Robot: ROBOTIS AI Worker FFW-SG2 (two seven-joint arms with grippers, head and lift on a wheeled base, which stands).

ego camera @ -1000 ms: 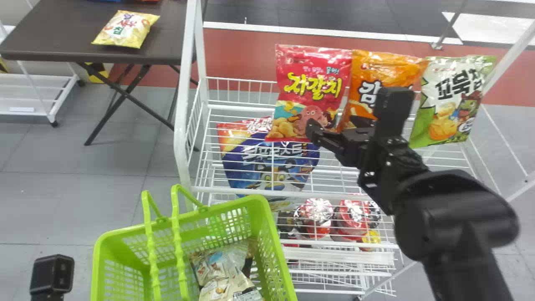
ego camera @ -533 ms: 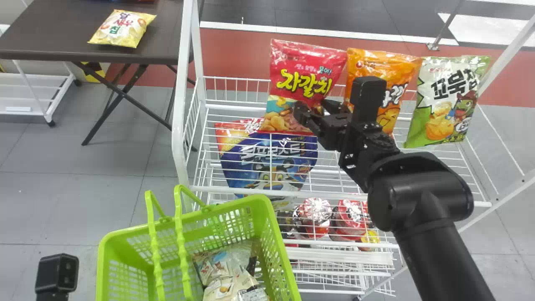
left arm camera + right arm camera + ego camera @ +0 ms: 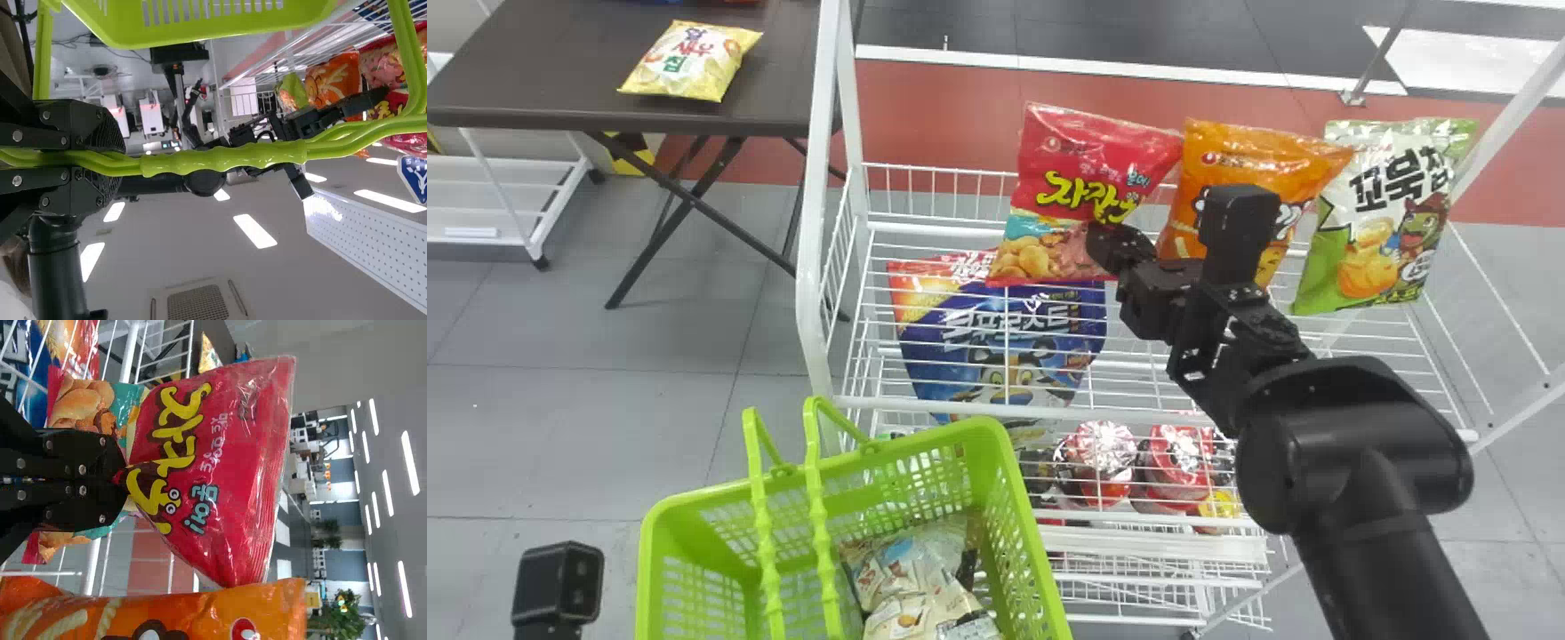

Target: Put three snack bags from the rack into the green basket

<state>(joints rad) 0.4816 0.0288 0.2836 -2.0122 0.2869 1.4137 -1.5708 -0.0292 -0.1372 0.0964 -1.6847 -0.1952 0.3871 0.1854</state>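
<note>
The head view looks forward and down from above, over the green basket (image 3: 925, 433) at near left, the white wire rack (image 3: 807, 293) and the desk (image 3: 543, 71) at far left. The left wrist view looks from very close past the basket handles (image 3: 220, 158) toward rack and ceiling lights (image 3: 255, 231). The right wrist view faces the red snack bag (image 3: 247, 493) close up, sharing it with the head view.

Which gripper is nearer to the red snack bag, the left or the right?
Right. The right gripper is closed on the lower part of the red snack bag; the left gripper is farther away, at the handles of the green basket.
</note>
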